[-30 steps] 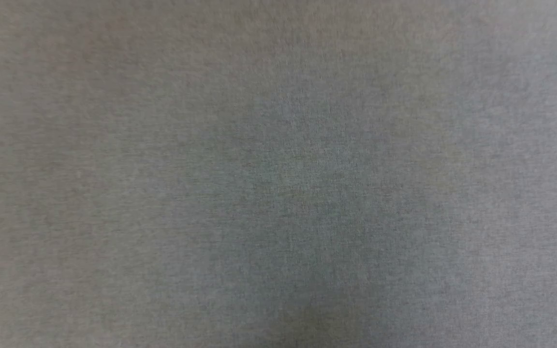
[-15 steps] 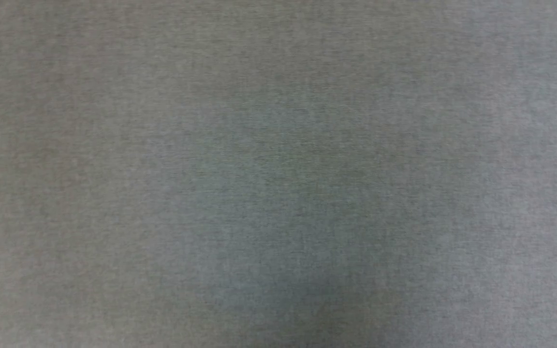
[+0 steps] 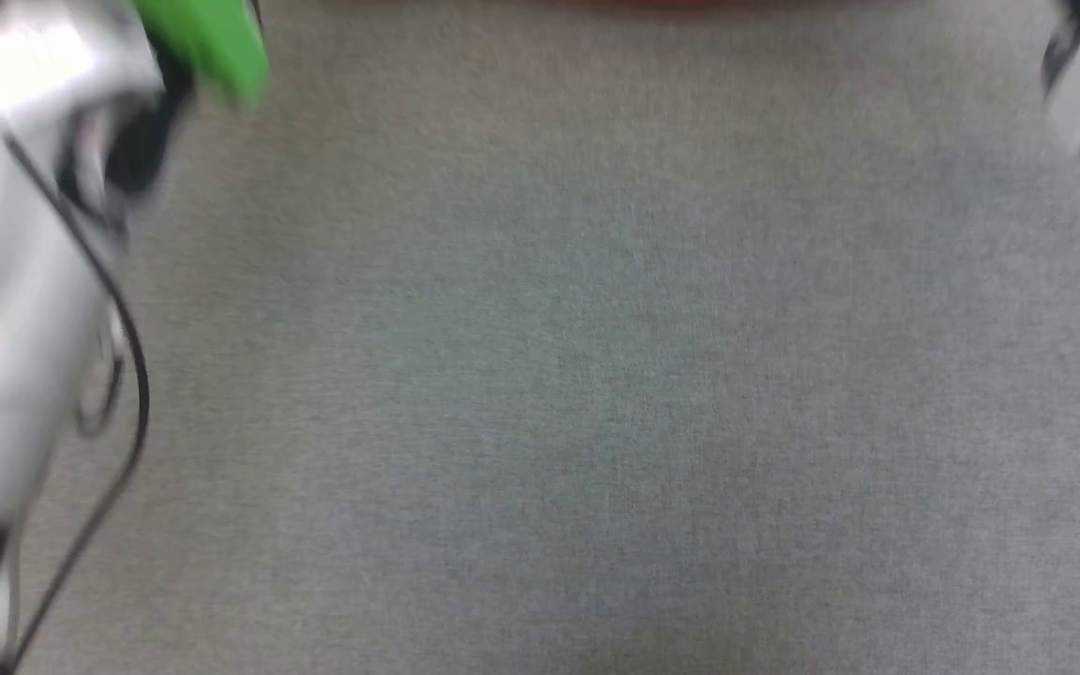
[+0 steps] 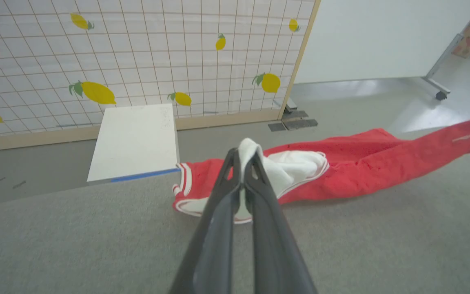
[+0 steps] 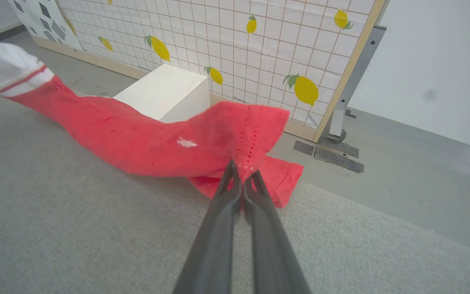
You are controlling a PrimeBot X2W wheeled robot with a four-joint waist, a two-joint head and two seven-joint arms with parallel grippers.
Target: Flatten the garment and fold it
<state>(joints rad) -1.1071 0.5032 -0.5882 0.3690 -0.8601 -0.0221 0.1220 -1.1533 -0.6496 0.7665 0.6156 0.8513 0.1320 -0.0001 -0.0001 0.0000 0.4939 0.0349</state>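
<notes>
Garment between left end effector and right end effector, each clamped on it; white box, lemon-print panel behind

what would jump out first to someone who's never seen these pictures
The red garment, stretched low over the grey surface. The left gripper pinches its white sleeve and the right gripper its red hem corner. Behind stands a lemon-print panel.

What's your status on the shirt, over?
Left fingers shut on the white sleeve; right fingers shut on the red hem corner. Shirt strung between them, twisted, not flat. White box beyond the table's far edge.
</notes>
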